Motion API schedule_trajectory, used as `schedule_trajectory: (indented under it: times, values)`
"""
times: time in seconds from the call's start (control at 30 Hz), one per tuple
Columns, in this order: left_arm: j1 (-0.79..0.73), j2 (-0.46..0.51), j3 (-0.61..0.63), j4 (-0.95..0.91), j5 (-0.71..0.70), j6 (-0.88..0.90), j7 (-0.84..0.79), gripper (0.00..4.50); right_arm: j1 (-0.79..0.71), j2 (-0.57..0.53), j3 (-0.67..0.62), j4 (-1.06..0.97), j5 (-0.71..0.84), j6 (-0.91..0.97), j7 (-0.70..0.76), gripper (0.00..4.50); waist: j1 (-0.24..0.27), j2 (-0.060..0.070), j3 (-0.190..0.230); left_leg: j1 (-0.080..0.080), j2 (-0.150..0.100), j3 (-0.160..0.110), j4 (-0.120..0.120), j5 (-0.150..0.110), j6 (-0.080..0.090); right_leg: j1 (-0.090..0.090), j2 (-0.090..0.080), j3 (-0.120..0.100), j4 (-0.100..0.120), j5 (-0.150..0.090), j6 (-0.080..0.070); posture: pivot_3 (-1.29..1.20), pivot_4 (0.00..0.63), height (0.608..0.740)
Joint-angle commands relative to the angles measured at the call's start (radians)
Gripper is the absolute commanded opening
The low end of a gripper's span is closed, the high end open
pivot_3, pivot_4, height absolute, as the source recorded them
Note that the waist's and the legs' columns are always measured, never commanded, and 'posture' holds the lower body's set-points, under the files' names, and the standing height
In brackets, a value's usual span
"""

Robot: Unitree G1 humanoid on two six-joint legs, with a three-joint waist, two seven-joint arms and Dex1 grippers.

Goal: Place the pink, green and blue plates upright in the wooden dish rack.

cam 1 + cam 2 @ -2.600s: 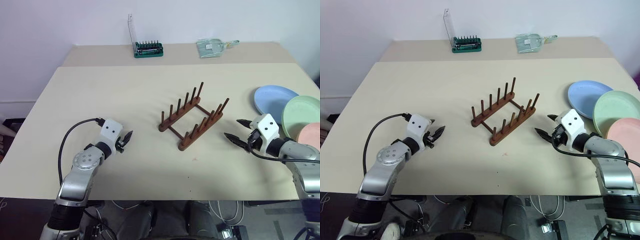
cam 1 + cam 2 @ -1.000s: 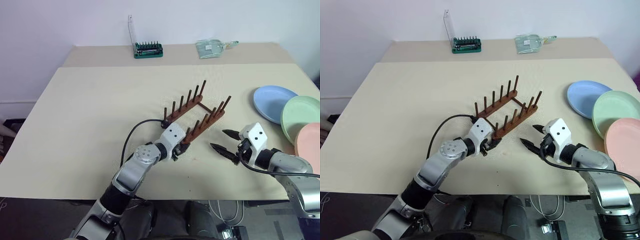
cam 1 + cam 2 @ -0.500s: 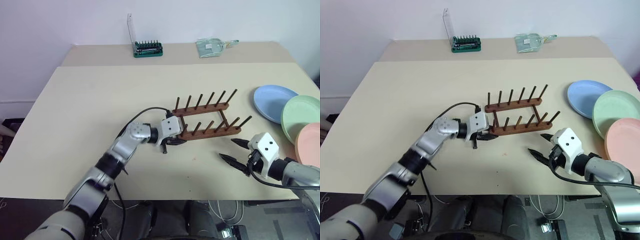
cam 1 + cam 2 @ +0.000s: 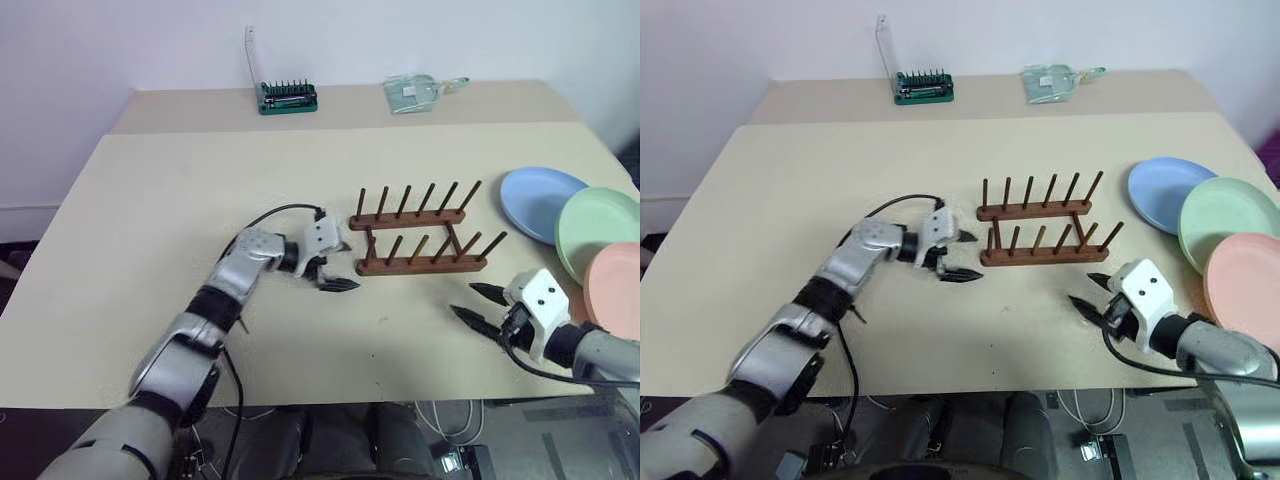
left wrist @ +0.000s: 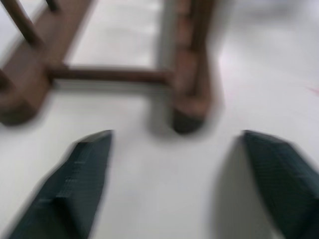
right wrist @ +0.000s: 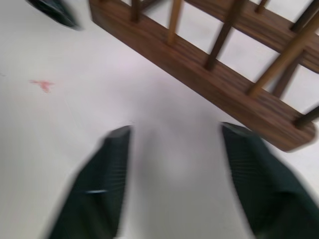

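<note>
Now the wooden dish rack (image 4: 418, 235) stands empty mid-worktop (image 4: 180, 200), its rails running side to side. The left pincer (image 4: 336, 268) gapes open just off its left end, holding nothing. The right pincer (image 4: 476, 302) is open too, near the blue plate (image 4: 535, 198), green plate (image 4: 598, 228) and pink plate (image 4: 615, 280).

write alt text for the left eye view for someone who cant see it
A dark wooden dish rack stands empty mid-table, its rails running left to right. The left gripper, jaws open, sits just off the rack's left end; the right gripper hovers open near the rack's right end. Blue, green and pink plates lie flat at the right.
</note>
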Motion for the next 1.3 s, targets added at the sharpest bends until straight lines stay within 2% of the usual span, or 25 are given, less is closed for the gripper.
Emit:
schedule_trajectory:
  times: [0.03,0.07,0.1,0.27,0.47,0.57,0.67,0.87,0.97,1.07,1.13,1.2,1.3]
  values:
    - [0.088,0.021,-0.031,-0.247,-0.025,0.159,-0.011,2.34,-0.035,-0.03,0.019,0.032,-0.045,0.019,-0.018,0.68,0.007,0.001,0.0,0.0,0.0,0.0,0.0,0.0,0.0,0.0,0.0,0.0,0.0,0.0,0.0,0.0,0.15,0.74]
    - [0.109,0.008,-0.044,-0.299,-0.007,0.188,0.027,1.75,-0.048,-0.04,0.04,0.051,-0.074,0.012,-0.023,0.07,0.013,0.001,0.0,0.0,0.0,0.0,0.0,0.0,0.0,0.0,0.0,0.0,0.0,0.0,0.0,0.0,0.15,0.74]
    - [0.12,-0.009,-0.06,-0.332,0.015,0.199,0.06,1.43,-0.063,-0.045,0.06,0.071,-0.099,0.006,-0.033,0.0,0.016,0.0,0.0,0.0,0.0,0.0,0.0,0.0,0.0,0.001,0.0,0.0,0.0,0.0,0.0,0.0,0.15,0.74]
    - [0.134,-0.128,-0.095,-0.398,0.053,0.336,0.218,1.43,-0.152,-0.042,0.132,0.149,-0.169,-0.007,-0.056,0.0,0.031,0.0,0.0,-0.001,-0.001,0.0,0.002,0.0,0.001,0.002,-0.001,0.0,-0.003,0.003,0.0,0.0,0.15,0.74]
    - [0.072,-0.275,-0.04,-0.212,0.171,0.436,0.588,1.43,-0.313,-0.023,0.27,0.327,-0.313,-0.064,-0.115,0.0,0.028,-0.001,0.0,0.001,0.0,0.001,0.002,0.0,0.0,0.003,0.0,0.0,-0.003,0.004,0.0,0.0,0.15,0.74]
    - [0.05,-0.291,-0.026,-0.169,0.18,0.402,0.654,1.43,-0.379,-0.007,0.301,0.407,-0.352,-0.095,-0.141,0.0,0.019,-0.001,0.0,0.002,0.0,0.001,0.002,-0.001,0.001,0.004,0.0,0.0,-0.003,0.005,0.0,0.0,0.15,0.74]
    - [0.024,-0.297,-0.007,-0.112,0.181,0.379,0.699,1.43,-0.451,0.015,0.322,0.489,-0.378,-0.14,-0.162,0.0,0.009,-0.002,-0.001,0.002,0.0,0.001,0.002,0.003,-0.004,0.004,0.001,0.0,-0.002,0.005,0.0,0.0,0.15,0.74]
    - [0.02,-0.287,-0.003,-0.108,0.157,0.325,0.681,1.43,-0.508,0.016,0.305,0.566,-0.392,-0.195,-0.168,0.0,0.009,-0.001,-0.001,0.002,0.0,0.001,0.002,0.003,-0.004,0.004,0.0,0.0,-0.002,0.006,0.0,0.0,0.15,0.74]
    - [0.048,-0.279,-0.01,-0.165,0.132,0.301,0.636,1.36,-0.425,-0.038,0.236,0.426,-0.332,-0.177,-0.089,0.74,0.012,0.0,-0.002,0.001,0.0,0.001,0.001,0.003,-0.004,0.003,0.0,0.0,-0.002,0.006,0.0,0.0,0.15,0.74]
    - [0.103,-0.244,-0.032,-0.278,0.092,0.251,0.537,1.36,-0.294,-0.061,0.055,0.172,-0.21,-0.089,-0.029,2.25,0.011,0.001,-0.002,0.0,0.0,0.0,0.0,0.002,-0.004,0.001,0.001,0.0,-0.002,0.006,0.0,0.0,0.15,0.74]
    - [0.146,-0.203,-0.047,-0.361,0.051,0.211,0.445,1.36,-0.188,-0.062,-0.143,0.032,-0.178,0.022,-0.021,3.21,0.01,0.003,-0.002,-0.002,0.0,0.001,0.0,0.002,-0.003,-0.002,0.0,0.001,-0.003,0.006,0.0,0.0,0.15,0.74]
    - [0.172,-0.179,-0.051,-0.409,0.023,0.198,0.388,1.36,-0.099,-0.058,-0.291,-0.056,-0.158,0.11,-0.007,3.21,0.016,0.003,-0.001,-0.004,0.0,0.001,0.0,0.001,-0.002,-0.003,0.0,0.001,-0.003,0.006,0.0,0.0,0.15,0.74]
    - [0.18,-0.168,-0.044,-0.433,-0.021,0.207,0.329,1.36,0.019,-0.014,-0.428,-0.152,-0.107,0.209,0.018,3.21,0.028,0.003,-0.001,-0.002,0.0,0.001,0.001,0.0,0.0,0.0,0.0,0.001,-0.004,0.006,0.0,0.0,0.15,0.74]
